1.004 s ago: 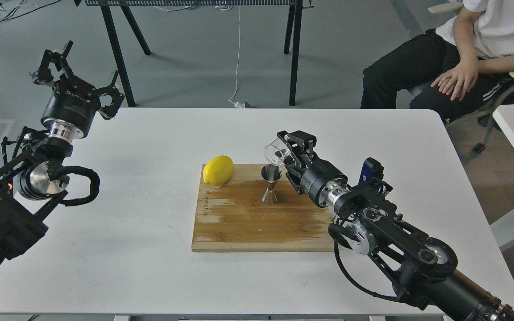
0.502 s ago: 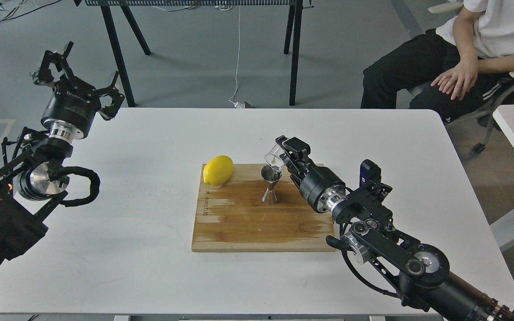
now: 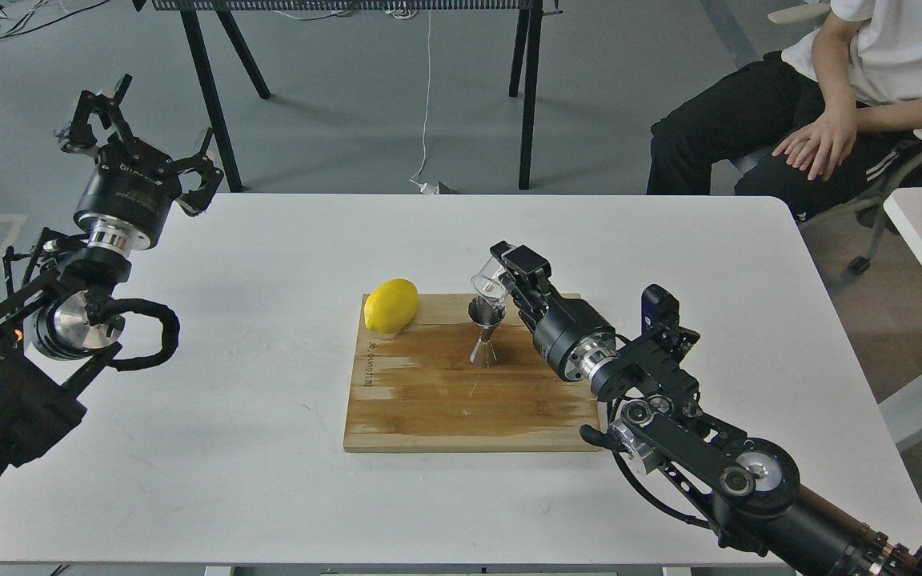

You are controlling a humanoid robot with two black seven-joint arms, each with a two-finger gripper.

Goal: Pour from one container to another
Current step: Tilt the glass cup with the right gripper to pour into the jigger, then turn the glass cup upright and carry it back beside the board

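Bamboo cutting board (image 3: 461, 400) lies on the white table (image 3: 269, 480), and the steel jigger (image 3: 486, 334) stands upright on its far half, with a lemon (image 3: 390, 306) at the board's far left corner. Just above the jigger's mouth, the right gripper (image 3: 509, 276) clasps the clear glass cup (image 3: 490, 282), tipped with its rim down toward the jigger. Well left of the board, the left gripper (image 3: 137, 144) hangs above the table edge with fingers spread, holding nothing.
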